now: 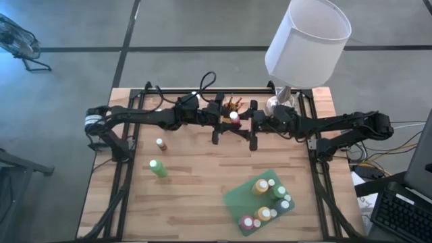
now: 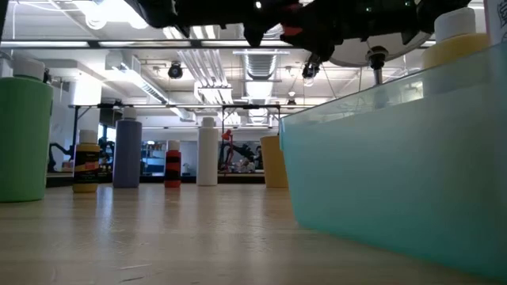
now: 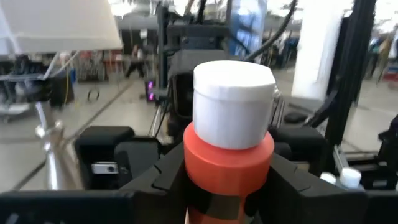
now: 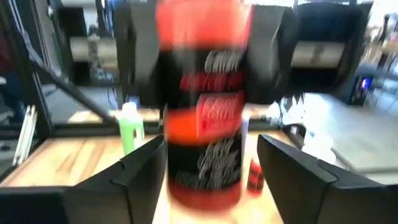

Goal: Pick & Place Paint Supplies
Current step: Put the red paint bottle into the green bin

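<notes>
From above: left gripper (image 1: 226,121) and right gripper (image 1: 248,125) meeting nose to nose at the table's far middle, a red paint bottle (image 1: 233,117) with a white cap between them. On the wooden table (image 1: 196,189), a green bottle (image 1: 158,168) and a small brown bottle (image 1: 160,144) standing apart on the left half; toward the near right, a green tray (image 1: 236,197) holding a cluster of white-capped bottles, yellow, green and red among them. White-shaded lamp (image 1: 307,42) at the far right. From table height: tray wall (image 2: 396,174) filling the right, a yellow bottle (image 2: 455,36) showing over its rim; across the board a row of bottles, green (image 2: 22,138), yellow-labelled (image 2: 86,161), grey (image 2: 127,153), small red (image 2: 172,164) and white (image 2: 207,151). Left wrist: red bottle (image 3: 229,162) upright, clamped between the dark fingers (image 3: 165,177) just under its white cap. Right wrist: same bottle (image 4: 205,112) blurred, close ahead, standing in the gap between spread fingers (image 4: 146,165), not touching either; green bottle (image 4: 129,127) beyond on the table.
</notes>
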`<state>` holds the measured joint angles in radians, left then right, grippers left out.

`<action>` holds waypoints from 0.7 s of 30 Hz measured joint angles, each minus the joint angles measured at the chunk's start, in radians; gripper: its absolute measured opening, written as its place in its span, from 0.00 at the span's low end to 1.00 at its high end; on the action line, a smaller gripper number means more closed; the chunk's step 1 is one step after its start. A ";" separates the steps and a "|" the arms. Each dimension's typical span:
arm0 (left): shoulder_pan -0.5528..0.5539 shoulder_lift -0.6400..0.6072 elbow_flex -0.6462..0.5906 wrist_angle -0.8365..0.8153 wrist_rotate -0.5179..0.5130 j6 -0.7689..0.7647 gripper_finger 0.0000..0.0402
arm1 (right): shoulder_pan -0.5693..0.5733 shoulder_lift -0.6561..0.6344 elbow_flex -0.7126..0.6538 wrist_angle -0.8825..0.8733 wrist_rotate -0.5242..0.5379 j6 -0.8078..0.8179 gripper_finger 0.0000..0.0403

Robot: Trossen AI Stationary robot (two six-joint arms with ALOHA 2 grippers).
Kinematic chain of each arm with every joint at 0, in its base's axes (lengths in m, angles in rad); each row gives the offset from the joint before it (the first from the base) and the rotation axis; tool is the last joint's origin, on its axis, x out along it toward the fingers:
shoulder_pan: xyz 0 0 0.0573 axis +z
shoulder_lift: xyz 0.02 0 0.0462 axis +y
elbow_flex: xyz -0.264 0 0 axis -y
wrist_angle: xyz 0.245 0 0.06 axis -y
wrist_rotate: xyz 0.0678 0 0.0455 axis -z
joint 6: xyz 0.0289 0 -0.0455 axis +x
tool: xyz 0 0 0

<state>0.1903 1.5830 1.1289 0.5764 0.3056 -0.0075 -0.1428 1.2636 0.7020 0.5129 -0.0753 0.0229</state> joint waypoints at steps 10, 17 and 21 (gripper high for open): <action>0.010 -0.123 0.189 -0.803 -0.123 0.082 0.36 | 0.001 -0.003 0.135 -0.467 0.000 0.002 0.73; 0.011 -0.129 0.259 -1.135 -0.224 0.012 0.36 | 0.001 -0.003 0.262 -0.727 -0.001 0.000 0.76; 0.011 -0.128 0.240 -1.135 -0.245 -0.034 0.36 | 0.001 0.000 0.318 -0.777 0.025 -0.051 0.76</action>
<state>0.2011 1.4554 1.3693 -0.5585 0.0603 -0.0414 -0.1421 1.2633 1.0204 -0.2646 -0.0506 -0.0281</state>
